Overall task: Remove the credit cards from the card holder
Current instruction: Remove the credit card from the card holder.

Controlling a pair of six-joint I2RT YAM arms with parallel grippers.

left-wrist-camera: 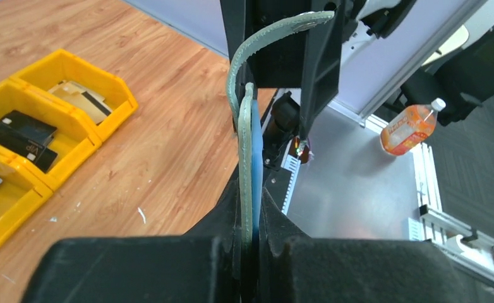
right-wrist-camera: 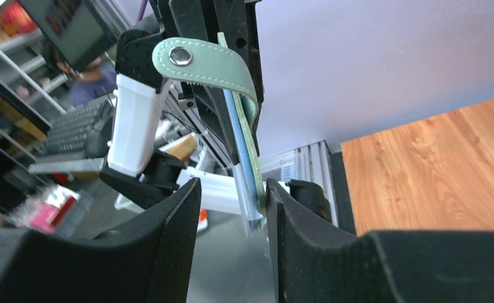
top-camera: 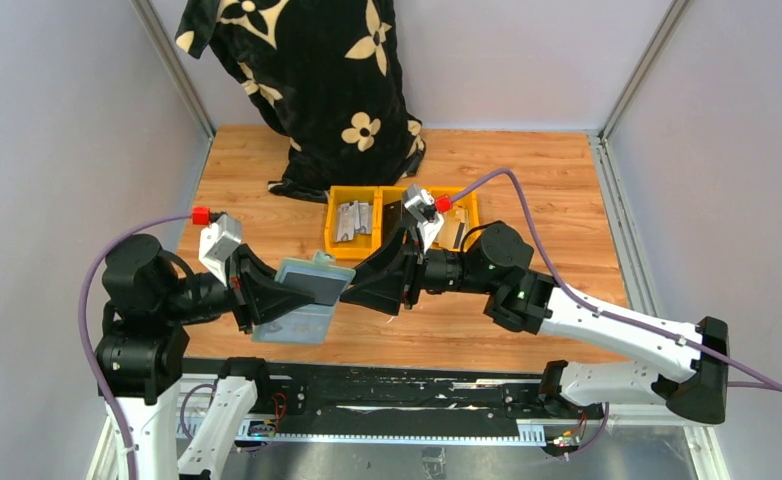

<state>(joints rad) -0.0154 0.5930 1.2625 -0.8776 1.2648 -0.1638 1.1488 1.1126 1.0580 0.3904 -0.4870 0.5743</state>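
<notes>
Left gripper point(left-wrist-camera: 249, 235) was pinched shut on one edge of the card holder point(top-camera: 312, 280), held edge-up over the near table. A tug from the right gripper point(right-wrist-camera: 232, 192) could twist it loose. Its jaws were parted astride the opposite edge. Farther back, credit cards point(left-wrist-camera: 26, 134) lay in yellow bins point(top-camera: 329, 240).

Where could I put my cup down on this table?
Bare wood lies right of the yellow bins, out to the table's right edge, and in the far left corner beside the flowered cloth. The middle is crowded: the left pincer and right pincer meet at the card holder, before the bins.
</notes>
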